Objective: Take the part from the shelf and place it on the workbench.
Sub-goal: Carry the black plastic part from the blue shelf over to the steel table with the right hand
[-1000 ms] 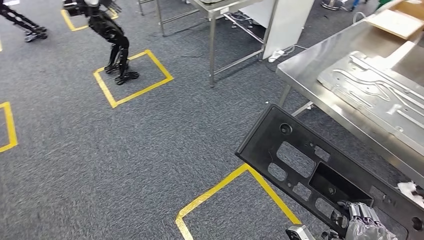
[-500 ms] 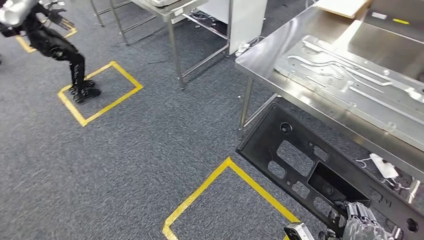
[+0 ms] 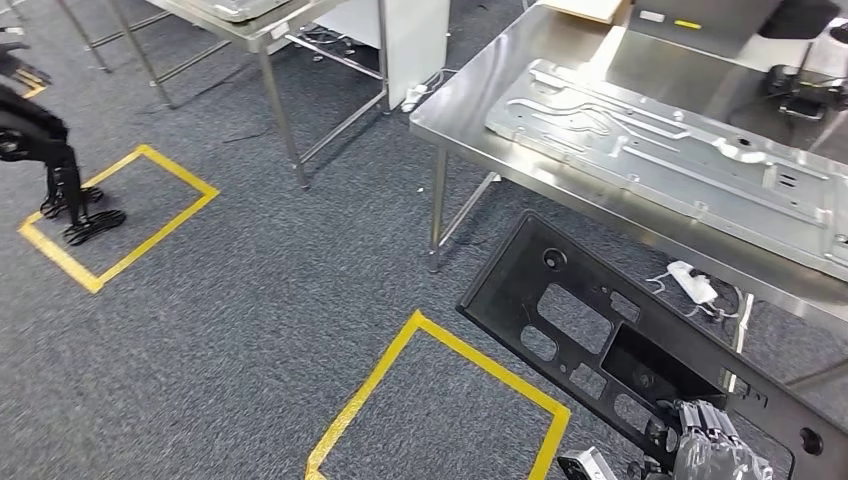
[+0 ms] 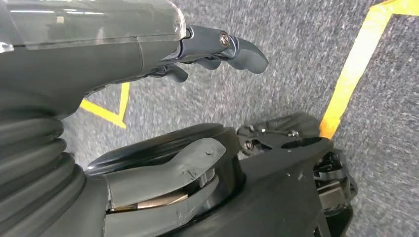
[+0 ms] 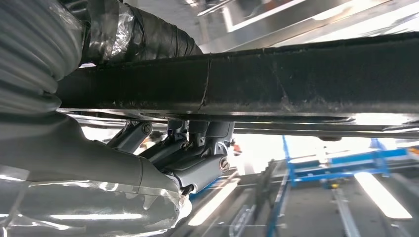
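Off the shelf already and carried low beside the workbench [image 3: 470, 105]: black panel [image 3: 640, 350] gripped by right hand [image 3: 715, 450], left hand [image 4: 217, 49] hanging with fingers apart, empty; setting down not yet done.

Bright, even overhead light; glare streaks the steel bench [image 3: 640, 215]. Left edge of the head view blurs slightly.

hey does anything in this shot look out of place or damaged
One oddity: a white power strip lies loose on the carpet under the steel workbench, its cord straggling. The black panel hangs tilted above the floor, held by the right hand, which fits carrying. The right wrist view shows a thin crack-like line across its edge; I can't confirm damage.
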Controlling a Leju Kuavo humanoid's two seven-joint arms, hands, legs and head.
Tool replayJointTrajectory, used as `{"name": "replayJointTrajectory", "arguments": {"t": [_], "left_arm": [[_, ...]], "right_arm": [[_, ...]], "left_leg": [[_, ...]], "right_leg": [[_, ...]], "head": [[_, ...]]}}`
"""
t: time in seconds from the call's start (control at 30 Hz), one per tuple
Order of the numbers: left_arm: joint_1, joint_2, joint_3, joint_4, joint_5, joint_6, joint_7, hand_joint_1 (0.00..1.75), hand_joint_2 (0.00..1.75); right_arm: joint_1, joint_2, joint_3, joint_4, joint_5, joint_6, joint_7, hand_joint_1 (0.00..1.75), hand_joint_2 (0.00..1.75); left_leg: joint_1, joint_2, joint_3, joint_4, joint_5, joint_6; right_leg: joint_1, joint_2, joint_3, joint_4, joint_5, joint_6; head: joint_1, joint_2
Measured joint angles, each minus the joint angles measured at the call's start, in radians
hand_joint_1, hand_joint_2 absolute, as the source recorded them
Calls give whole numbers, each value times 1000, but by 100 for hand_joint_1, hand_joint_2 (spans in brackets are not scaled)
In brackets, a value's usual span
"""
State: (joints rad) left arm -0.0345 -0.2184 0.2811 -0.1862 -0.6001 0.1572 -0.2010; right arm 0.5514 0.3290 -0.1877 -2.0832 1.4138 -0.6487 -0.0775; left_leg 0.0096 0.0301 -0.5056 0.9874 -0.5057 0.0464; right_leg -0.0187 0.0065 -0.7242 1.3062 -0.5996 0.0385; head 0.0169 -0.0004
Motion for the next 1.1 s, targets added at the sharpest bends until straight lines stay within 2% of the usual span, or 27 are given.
{"name": "replayJointTrajectory", "arguments": {"t": [0.03,0.07,0.1,0.17,0.2,0.27,0.33,0.37,0.4,0.47,0.5,0.53,0.57,0.6,0.63,0.67,0.7,0.77,0.83,0.87,0.9,0.93,0.97,1.0,1.03,1.07,1.1], "left_arm": [[0,0,0,0,0,0,0,0,175],[0,0,0,0,0,0,0,0,175],[-1,0,0,0,-1,0,0,0,175],[-3,0,0,0,-1,-5,0,0,175],[-4,0,0,0,-1,-8,0,0,175],[-6,0,0,0,-2,-12,1,0,175],[-8,0,0,-1,-6,-13,3,0,175],[-7,0,0,-1,-7,-13,5,0,175],[-7,0,1,-1,-8,-13,6,0,175],[-9,0,1,-1,-10,-14,7,0,175],[-12,0,1,-1,-10,-16,7,0,175],[-14,1,2,-1,-11,-17,8,0,175],[-15,1,2,-1,-13,-17,10,0,175],[-14,1,2,-1,-15,-18,12,0,175],[-12,2,2,-1,-17,-18,14,0,175],[-9,3,2,-1,-19,-18,16,0,175],[-8,3,2,-1,-20,-18,17,0,175],[-7,3,2,0,-25,-19,18,0,175],[-6,2,2,-1,-30,-19,20,0,175],[-5,2,2,-1,-32,-19,22,0,175],[-3,2,2,-1,-33,-19,24,0,175],[-2,2,2,-1,-34,-19,26,0,175],[0,2,2,-1,-36,-20,28,0,175],[3,2,2,-1,-38,-20,30,0,175],[5,2,2,-1,-40,-21,31,0,175],[8,2,2,-1,-42,-21,32,0,175],[11,2,2,-1,-45,-21,33,0,175]], "right_arm": [[1,-2,1,0,1,0,2,175,175],[1,-3,1,1,3,0,4,175,175],[1,-5,1,1,8,0,7,175,175],[0,-9,2,1,23,-1,15,175,175],[0,-11,3,2,30,-1,19,175,175],[0,-14,5,3,40,-1,24,175,175],[0,-18,10,3,48,-1,29,175,175],[-1,-19,15,4,52,-1,33,175,175],[-2,-20,19,4,56,0,37,175,175],[-4,-24,28,7,61,1,49,175,175],[-4,-27,31,9,64,2,55,175,175],[-4,-30,34,12,66,2,61,175,175],[-5,-34,37,14,69,4,67,175,175],[-6,-38,40,16,70,5,73,175,175],[-8,-42,43,18,70,8,79,175,175],[-12,-47,46,20,70,11,85,175,175],[-15,-53,49,22,70,15,91,175,175],[-23,-66,53,29,70,22,105,175,175],[-32,-81,55,37,70,27,118,175,175],[-40,-89,55,40,70,29,124,175,175],[-46,-98,56,44,70,31,129,175,175],[-51,-105,57,48,70,33,134,175,175],[-54,-112,58,53,71,34,139,175,175],[-56,-119,58,58,72,35,147,175,175],[-59,-127,59,63,73,36,155,175,175],[-63,-135,60,68,74,37,164,175,175],[-67,-144,60,72,74,38,172,175,175]], "left_leg": [[0,9,1,0,-2,-2],[1,15,4,1,-4,-5],[1,20,6,3,-7,-10],[-3,27,8,7,-16,-21],[-5,29,8,9,-21,-27],[-6,32,11,7,-30,-39],[-1,18,9,29,-44,-51],[1,6,-8,69,-63,-56],[3,-7,-39,129,-86,-59],[2,-18,-127,273,-131,-61],[2,-19,-159,316,-129,-60],[2,-19,-175,323,-107,-57],[1,-19,-171,289,-64,-53],[-1,-21,-154,224,-12,-47],[-5,-24,-135,167,25,-38],[-9,-27,-115,114,44,-30],[-15,-29,-103,81,45,-22],[-19,-30,-81,45,24,-10],[-14,-31,-43,10,17,1],[-11,-32,-17,-8,13,6],[-9,-32,9,-24,6,9],[-9,-31,33,-36,-3,10],[-8,-32,57,-47,-14,10],[-8,-33,83,-57,-28,9],[-7,-33,112,-66,-43,8],[-6,-34,142,-73,-61,6],[-6,-35,173,-79,-81,4]], "right_leg": [[-3,-3,6,-8,15,3],[-6,-6,33,-54,45,5],[-8,-12,75,-128,79,6],[-7,-24,142,-248,112,-1],[-4,-27,155,-274,111,-8],[0,-23,157,-279,102,-22],[-2,-18,165,-284,98,-37],[-4,-16,171,-286,95,-45],[-4,-14,177,-287,90,-51],[0,-11,190,-286,76,-59],[3,-8,201,-286,67,-60],[4,-4,214,-286,57,-60],[6,0,230,-286,46,-59],[6,4,246,-286,35,-58],[6,8,258,-288,24,-55],[6,13,265,-290,16,-50],[4,16,269,-295,10,-44],[2,20,278,-299,17,-29],[1,13,267,-255,46,-19],[0,9,240,-207,61,-16],[-1,5,198,-146,64,-14],[-1,2,152,-90,52,-12],[-2,1,107,-49,23,-9],[-4,0,70,-31,-14,-5],[-5,-1,44,-38,-45,-2],[-7,-2,27,-68,-56,2],[-9,-5,16,-115,-33,4]], "head": [[0,0],[0,0],[0,0],[0,0],[0,0],[0,0],[0,0],[0,0],[-1,0],[-1,0],[-1,0],[-1,0],[-1,0],[-1,0],[0,0],[-1,0],[-3,0],[-6,0],[-6,0],[-6,0],[-6,0],[-6,0],[-6,0],[-6,0],[-6,0],[-6,0],[-6,0]]}}
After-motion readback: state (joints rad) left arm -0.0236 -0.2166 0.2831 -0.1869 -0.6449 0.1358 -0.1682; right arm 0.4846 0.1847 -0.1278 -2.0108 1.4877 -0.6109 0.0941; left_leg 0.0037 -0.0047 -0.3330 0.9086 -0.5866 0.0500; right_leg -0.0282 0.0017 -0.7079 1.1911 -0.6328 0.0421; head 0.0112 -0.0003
